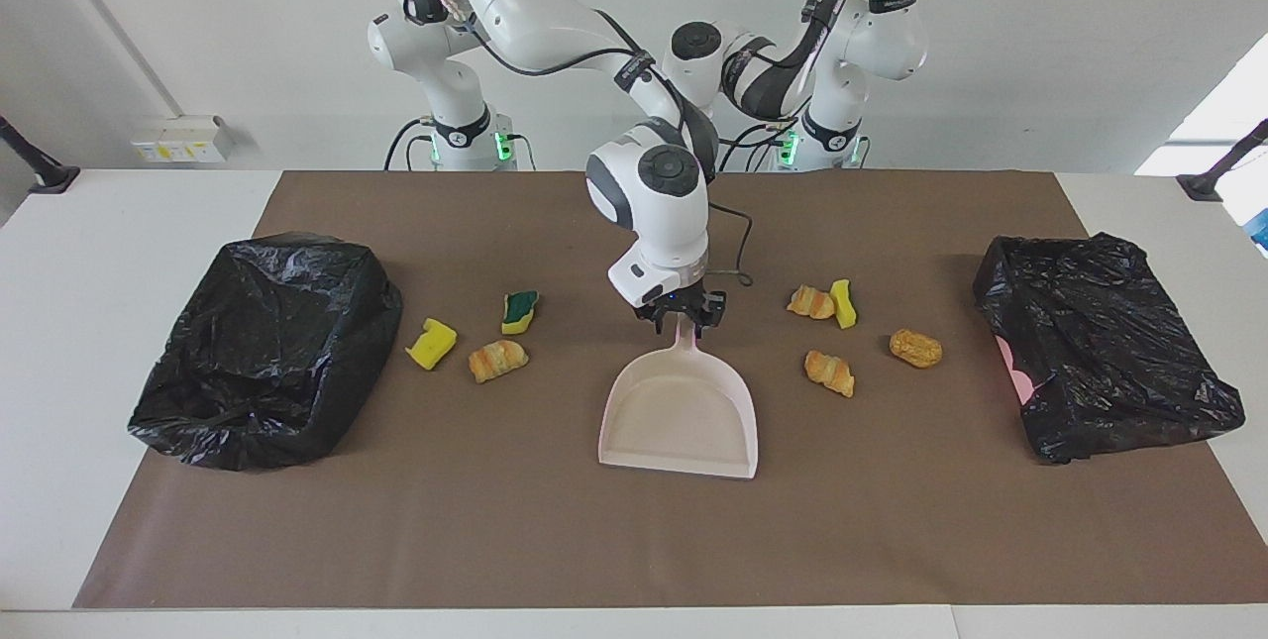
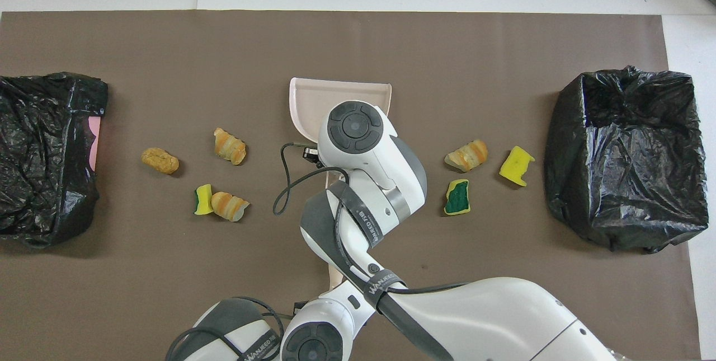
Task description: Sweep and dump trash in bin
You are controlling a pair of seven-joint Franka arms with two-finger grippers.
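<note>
A beige dustpan [image 1: 680, 416] lies flat mid-mat, its handle pointing toward the robots; it also shows in the overhead view [image 2: 313, 98]. My right gripper [image 1: 680, 317] is down at the handle, fingers closing on its sides. Trash toward the right arm's end: a yellow sponge [image 1: 431, 343], a green-topped sponge [image 1: 519, 311] and a pastry [image 1: 497, 360]. Toward the left arm's end lie a pastry [image 1: 811, 302] touching a yellow sponge [image 1: 842, 303], a pastry [image 1: 829, 372] and a brown pastry [image 1: 915, 348]. My left arm reaches out over the mat, gripper hidden.
A bin lined with a black bag [image 1: 263, 347] stands at the right arm's end of the brown mat, another [image 1: 1100, 342] at the left arm's end. A beige strip [image 2: 334, 278] shows under the right arm, nearer the robots; I cannot tell what it is.
</note>
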